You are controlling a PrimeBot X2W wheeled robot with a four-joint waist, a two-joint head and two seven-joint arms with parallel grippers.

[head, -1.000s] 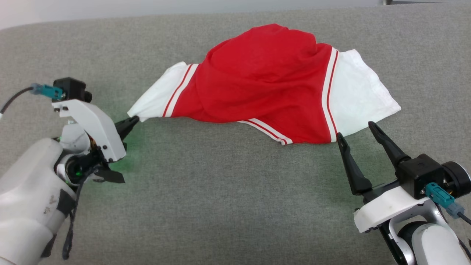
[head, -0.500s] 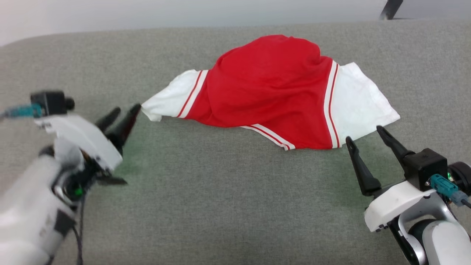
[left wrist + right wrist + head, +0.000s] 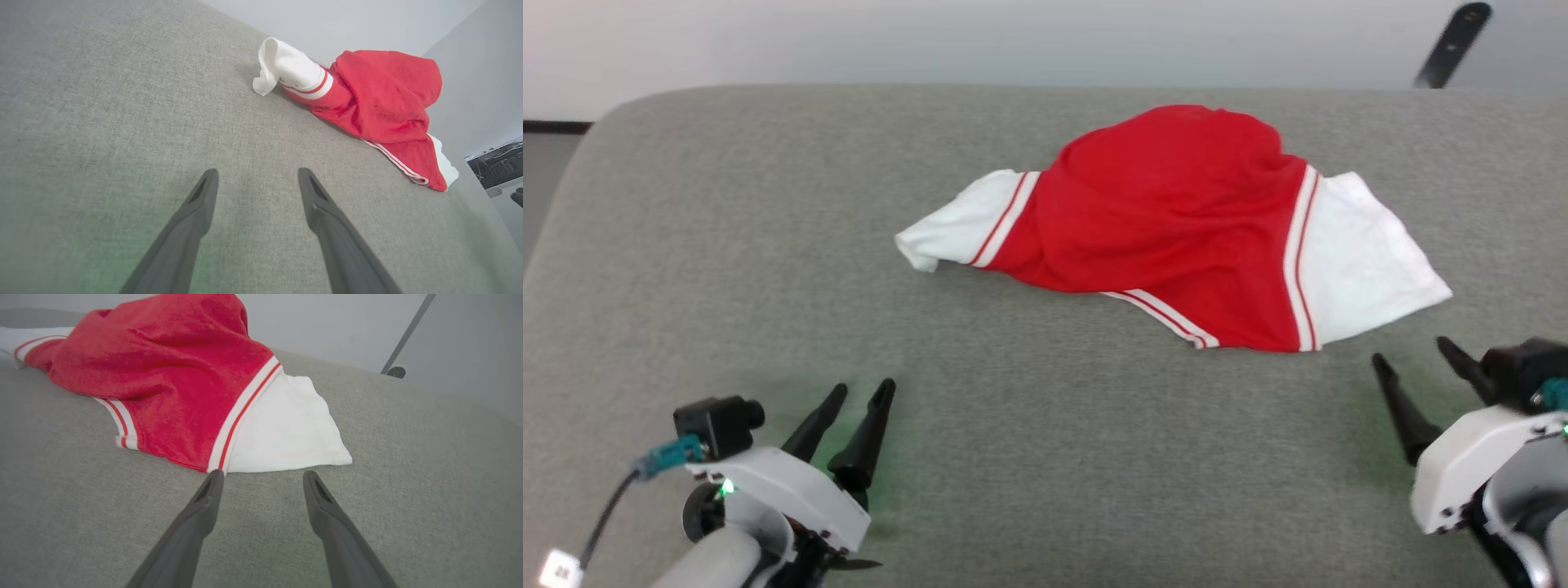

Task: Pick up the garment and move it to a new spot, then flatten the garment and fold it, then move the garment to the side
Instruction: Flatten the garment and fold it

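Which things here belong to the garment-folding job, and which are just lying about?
Job: red-and-white garment; left pincer, open; right pincer, open.
Just about: grey upholstered surface; dark slanted bar beyond it.

From my end I've just got the wide grey woven-fabric counter [image 3: 1045,474] with a rounded far-left corner, a plain pale grey wall [image 3: 931,41] behind it, and a thin dark slanted bar [image 3: 1452,45] poking up past the far right edge.
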